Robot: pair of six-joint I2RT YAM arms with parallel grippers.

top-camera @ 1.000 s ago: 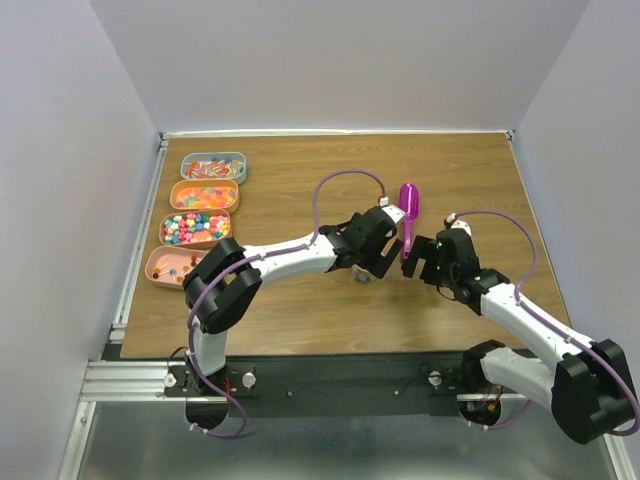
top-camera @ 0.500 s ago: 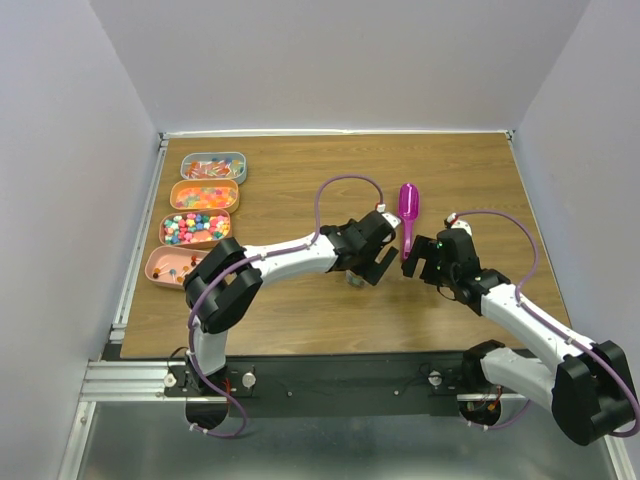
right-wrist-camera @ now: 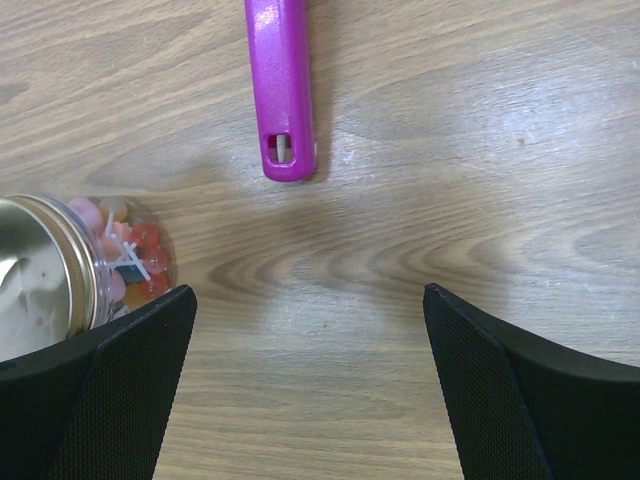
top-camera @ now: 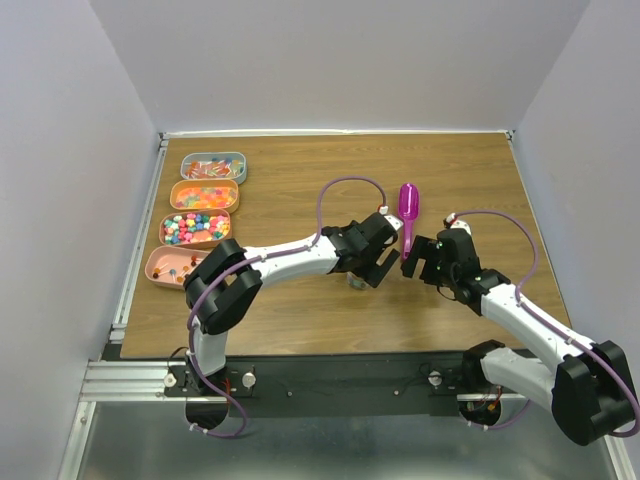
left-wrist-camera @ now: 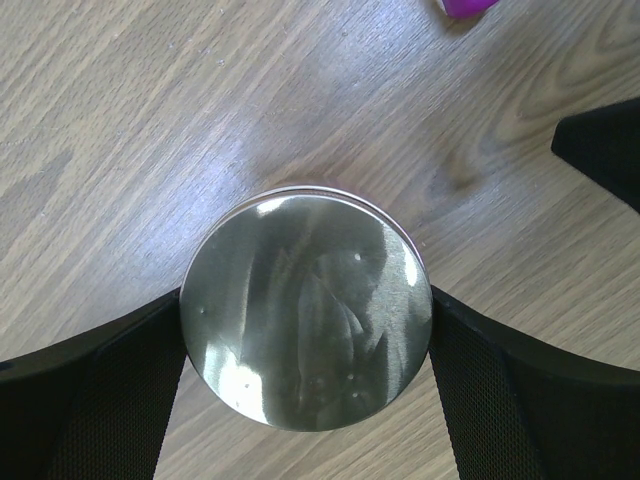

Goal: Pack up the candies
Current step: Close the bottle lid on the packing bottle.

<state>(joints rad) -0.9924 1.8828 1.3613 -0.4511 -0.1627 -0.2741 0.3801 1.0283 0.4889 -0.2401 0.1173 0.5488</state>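
Wood-grain desk (top-camera: 300, 170). Four shallow trays stand in a column along its left side.
- blue-grey tray (top-camera: 243, 166), farthest back: red-orange wrapped pieces
- orange tray (top-camera: 172, 195): orange-yellow gummies
- cream tray (top-camera: 163, 232): pastel round balls
- pink tray (top-camera: 165, 257), nearest: only a few pieces

Most of the candies (top-camera: 196, 228) sit in these trays, well apart from both arms. A smaller lot shows through the glass of a jar (top-camera: 357, 281) standing upright mid-desk: pink, red and orange pieces under a shiny metal lid (left-wrist-camera: 300, 345).

Left hand (left-wrist-camera: 306, 293): directly over the jar, jaws spread wide, one finger on each side of the lid. The finger edges run right along the lid's rim; cannot tell whether they touch it. The jar's base rests on the desk.

Right hand (right-wrist-camera: 308, 295): just to the right of the jar, jaws wide apart, only bare desk between the fingers. It grips nothing.

Magenta scoop (top-camera: 408, 210): lies flat on the desk just beyond both hands, bowl end away, handle pointing back toward them. The slotted handle end shows in the right wrist view, ahead of the fingers and not touched
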